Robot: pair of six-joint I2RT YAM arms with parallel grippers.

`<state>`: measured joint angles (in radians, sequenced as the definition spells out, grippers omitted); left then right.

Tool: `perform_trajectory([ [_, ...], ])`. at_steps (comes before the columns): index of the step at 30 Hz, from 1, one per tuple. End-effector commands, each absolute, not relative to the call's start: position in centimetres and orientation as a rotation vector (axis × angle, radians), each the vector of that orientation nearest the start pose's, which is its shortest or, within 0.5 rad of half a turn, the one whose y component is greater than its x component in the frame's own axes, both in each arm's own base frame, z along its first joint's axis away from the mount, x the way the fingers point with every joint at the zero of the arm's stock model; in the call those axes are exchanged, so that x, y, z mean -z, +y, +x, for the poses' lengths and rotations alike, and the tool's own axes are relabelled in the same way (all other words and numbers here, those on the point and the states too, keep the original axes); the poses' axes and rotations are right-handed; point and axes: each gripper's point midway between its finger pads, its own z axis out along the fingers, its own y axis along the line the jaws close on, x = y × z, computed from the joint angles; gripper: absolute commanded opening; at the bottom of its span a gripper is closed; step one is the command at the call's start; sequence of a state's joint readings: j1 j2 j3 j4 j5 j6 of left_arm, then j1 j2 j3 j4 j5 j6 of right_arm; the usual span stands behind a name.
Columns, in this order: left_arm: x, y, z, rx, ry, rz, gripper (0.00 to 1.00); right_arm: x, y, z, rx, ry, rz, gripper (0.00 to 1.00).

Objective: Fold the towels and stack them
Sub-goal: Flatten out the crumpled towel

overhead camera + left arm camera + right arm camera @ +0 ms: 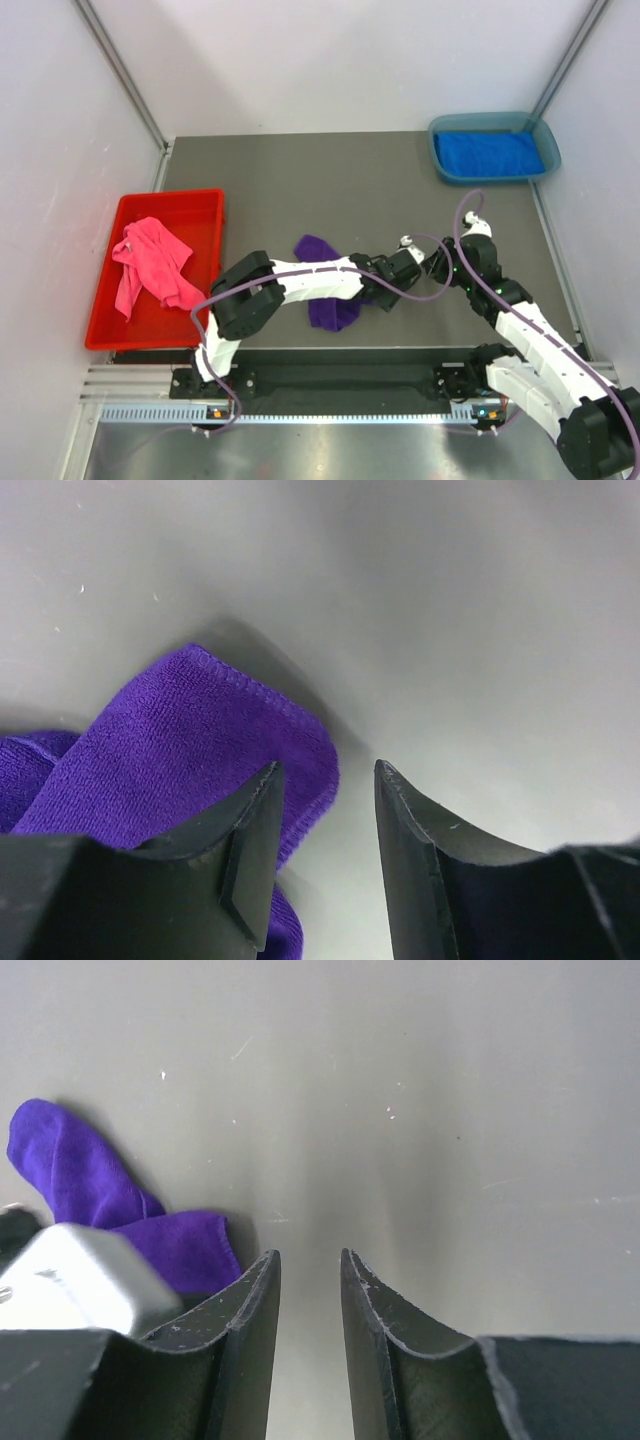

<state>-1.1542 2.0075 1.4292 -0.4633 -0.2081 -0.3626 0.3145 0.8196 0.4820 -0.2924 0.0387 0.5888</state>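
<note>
The purple towel point(318, 250) lies bunched near the front edge of the table point(300, 180), its long axis front to back. Its hemmed corner sits between the fingers of my left end effector point(325, 770), jaws apart and empty. My right end effector point(310, 1255), slightly parted and empty, is farther off

walls point(350, 60): white panels | table point(300, 185): dark grey | lighting: even

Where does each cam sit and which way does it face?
Top external: above and behind the bases, looking down on the table; left arm and right arm show.
Left wrist: faces the purple towel past the open left gripper.
Right wrist: faces bare table past the open right gripper, towel at left.
Shared: all three see the purple towel.
</note>
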Motion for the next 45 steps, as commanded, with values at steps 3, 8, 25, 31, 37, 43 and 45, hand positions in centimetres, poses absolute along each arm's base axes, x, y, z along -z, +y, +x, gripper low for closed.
perform_trajectory([
  [3,-3.2,-42.3,22.0,0.241,2.375,0.942,0.46,-10.9,10.1,25.5,-0.483,2.198,0.303,0.31],
  [8,-2.7,-41.4,22.7,0.154,2.366,0.904,0.41,-10.7,10.1,25.6,-0.485,2.194,0.308,0.31],
  [25,-16.2,-40.5,25.1,0.226,2.209,0.677,0.0,-10.6,11.5,25.8,-0.563,2.193,0.252,0.31],
  [31,-20.9,-39.0,25.1,0.261,2.166,0.597,0.0,-10.5,12.7,26.3,-0.627,2.188,0.21,0.33],
  [37,-22.9,-37.5,25.0,0.278,2.159,0.55,0.0,-12.3,15.5,26.6,-0.737,2.116,0.119,0.36],
  [43,-23.7,-36.6,26.8,0.294,2.166,0.506,0.0,-14.4,17.8,25.9,-0.79,2.002,0.081,0.39],
  [45,-23.8,-36.1,27.6,0.291,2.171,0.484,0.0,-13.5,18.8,25.2,-0.822,2.017,0.069,0.41],
])
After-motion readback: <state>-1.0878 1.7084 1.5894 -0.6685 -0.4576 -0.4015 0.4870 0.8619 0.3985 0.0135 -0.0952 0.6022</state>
